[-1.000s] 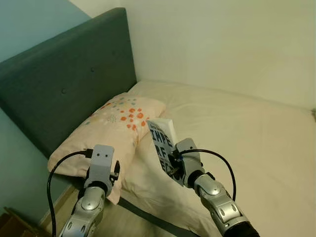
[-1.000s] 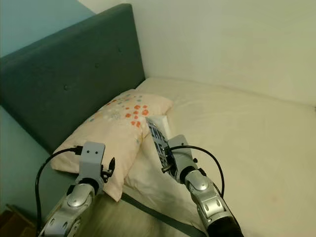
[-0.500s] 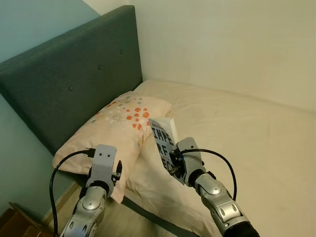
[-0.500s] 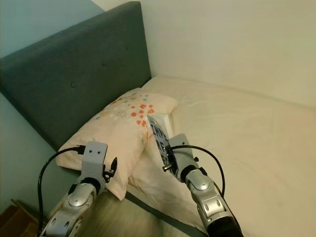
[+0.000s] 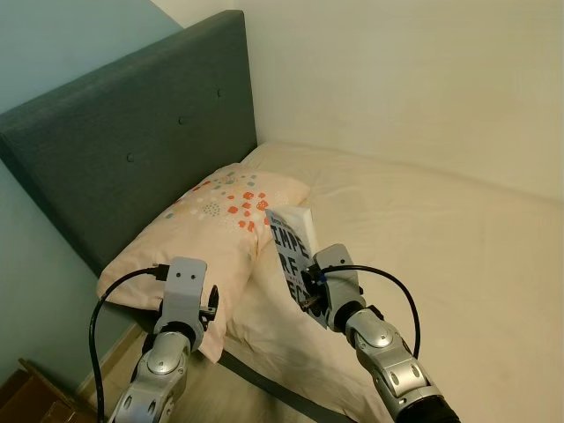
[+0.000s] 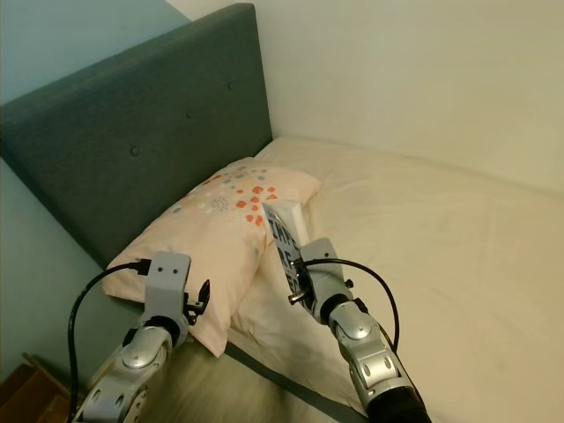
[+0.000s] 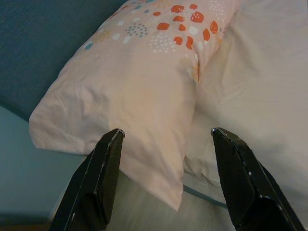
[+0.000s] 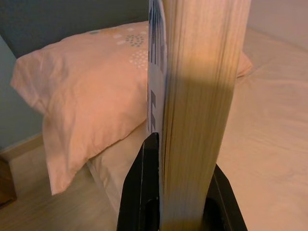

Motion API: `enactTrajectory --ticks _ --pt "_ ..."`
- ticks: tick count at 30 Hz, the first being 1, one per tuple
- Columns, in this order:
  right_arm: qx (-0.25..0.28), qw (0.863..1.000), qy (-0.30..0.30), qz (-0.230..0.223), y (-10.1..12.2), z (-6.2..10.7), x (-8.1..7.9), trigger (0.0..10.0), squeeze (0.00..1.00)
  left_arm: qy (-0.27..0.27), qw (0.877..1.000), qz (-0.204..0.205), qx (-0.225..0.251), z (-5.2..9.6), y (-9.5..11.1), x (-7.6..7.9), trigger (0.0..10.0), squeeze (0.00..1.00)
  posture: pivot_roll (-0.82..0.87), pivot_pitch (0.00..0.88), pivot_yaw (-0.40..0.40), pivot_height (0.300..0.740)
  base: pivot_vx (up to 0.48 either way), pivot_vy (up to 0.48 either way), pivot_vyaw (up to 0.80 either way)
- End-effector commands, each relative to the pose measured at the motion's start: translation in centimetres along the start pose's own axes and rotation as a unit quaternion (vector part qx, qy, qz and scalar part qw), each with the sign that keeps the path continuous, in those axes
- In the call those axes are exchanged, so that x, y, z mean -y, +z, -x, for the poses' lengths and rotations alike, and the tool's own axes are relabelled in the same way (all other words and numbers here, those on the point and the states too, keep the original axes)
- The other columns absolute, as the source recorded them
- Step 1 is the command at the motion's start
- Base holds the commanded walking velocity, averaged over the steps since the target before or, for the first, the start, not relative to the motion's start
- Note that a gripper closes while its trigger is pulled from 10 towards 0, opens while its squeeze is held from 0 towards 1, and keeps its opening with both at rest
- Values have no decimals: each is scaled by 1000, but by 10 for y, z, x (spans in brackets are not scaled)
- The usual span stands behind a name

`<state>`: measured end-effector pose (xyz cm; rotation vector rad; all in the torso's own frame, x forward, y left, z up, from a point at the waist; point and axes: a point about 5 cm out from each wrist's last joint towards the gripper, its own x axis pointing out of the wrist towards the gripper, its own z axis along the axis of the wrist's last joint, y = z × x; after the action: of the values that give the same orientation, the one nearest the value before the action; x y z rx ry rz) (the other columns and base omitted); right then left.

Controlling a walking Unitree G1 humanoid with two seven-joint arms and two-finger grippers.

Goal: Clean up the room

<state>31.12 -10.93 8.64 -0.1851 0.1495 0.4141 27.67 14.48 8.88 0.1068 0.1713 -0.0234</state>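
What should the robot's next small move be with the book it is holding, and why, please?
Probably carry the book away from the bed toward wherever it is stored. The right end effector grips it upright above the mattress edge beside the pillow, and the left end effector is open with nothing in it.

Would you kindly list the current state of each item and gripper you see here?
book: held upright above the bed, clamped in the right gripper
right gripper: shut on the book
left gripper: open, holding nothing, near the pillow's corner
pillow: lying on the bed against the headboard
bed: sheet on, slightly wrinkled
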Motion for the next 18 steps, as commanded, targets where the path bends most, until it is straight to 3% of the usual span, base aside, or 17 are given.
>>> enactTrajectory --ticks 1,4,7,18 --pt "27 1000 -2 4 10 -2 0 10000 0 -8 1000 -27 3 0 1 -1 10000 0 -40 88 47 740 0 -480 800" --pt "28 1000 -3 4 11 -3 0 10000 0 -6 999 -38 2 0 1 0 10000 0 -39 90 47 740 0 -480 800" --pt "29 1000 -4 3 11 -3 0 10000 0 10 1000 -3 -5 -1 -1 -3 10000 0 -40 92 48 740 0 0 800" --pt "28 1000 -8 -2 10 -3 1 10000 0 14 1000 -5 -4 -1 0 -6 10000 0 -35 97 48 740 0 0 800"
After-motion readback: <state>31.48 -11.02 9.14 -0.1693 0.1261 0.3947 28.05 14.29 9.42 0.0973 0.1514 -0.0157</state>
